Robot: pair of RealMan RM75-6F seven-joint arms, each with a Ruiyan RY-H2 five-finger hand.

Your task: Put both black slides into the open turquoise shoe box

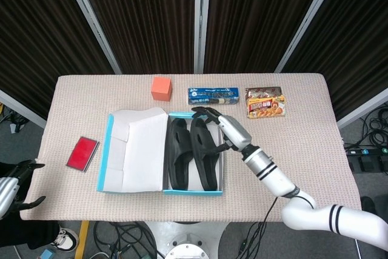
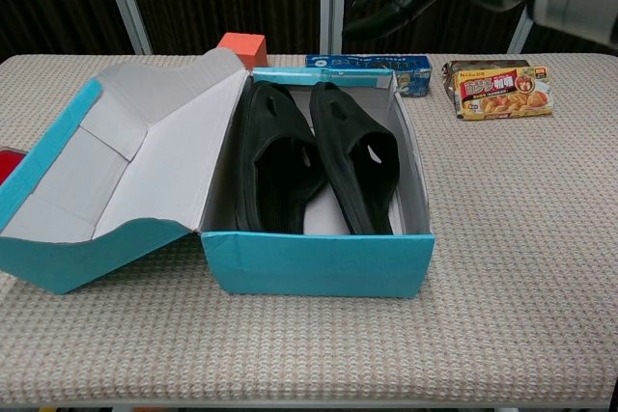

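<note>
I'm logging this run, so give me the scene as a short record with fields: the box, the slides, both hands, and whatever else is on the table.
box: turquoise shoe box, lid folded open to the left
slides: both black slides lie side by side inside the box
right hand: right hand raised above the box's far right corner, fingers spread, holding nothing
left hand: left hand off the table's left edge, open, empty
other items: orange block, blue packet, snack pack, red card
task status: looks complete

A table [image 1: 303,162] covered in beige woven cloth stood before dark pleated curtains [image 1: 145,16] split by pale slanted metal struts [image 1: 91,19]. Grey floor [image 1: 18,131] showed at both sides, with black cables [image 1: 373,128] trailing at the right.
</note>
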